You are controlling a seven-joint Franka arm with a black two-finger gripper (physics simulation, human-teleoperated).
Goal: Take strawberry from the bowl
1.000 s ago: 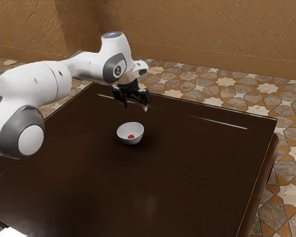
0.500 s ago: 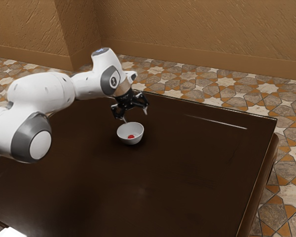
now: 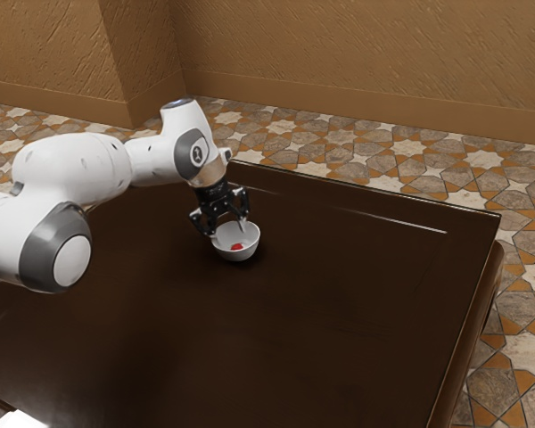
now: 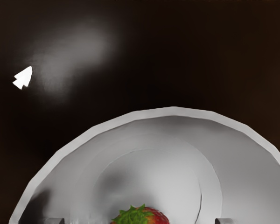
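The black gripper (image 3: 230,230) is over the white bowl (image 3: 241,256) with its fingers spread, open, the tips down at the bowl's far part. Inside the bowl lies the red strawberry (image 3: 237,247), low on the floor of it. In the wrist view the bowl (image 4: 172,112) appears large, and the strawberry (image 4: 147,216) with its green leaves sits partly cut off by the lower edge. Both tips of the gripper (image 4: 139,221) peek in there, wide apart, on either side of the berry, with gaps between them and it.
The bowl stands on a dark brown table (image 3: 339,303). A bright white patch (image 3: 18,419) is at the exterior view's lower left corner. Beyond the table's far edge are a patterned tile floor and a brown wall.
My hand has come down from above and behind the bowl to its opening, tilting more upright on the way. The bowl has stayed put, and the fingers remain apart.
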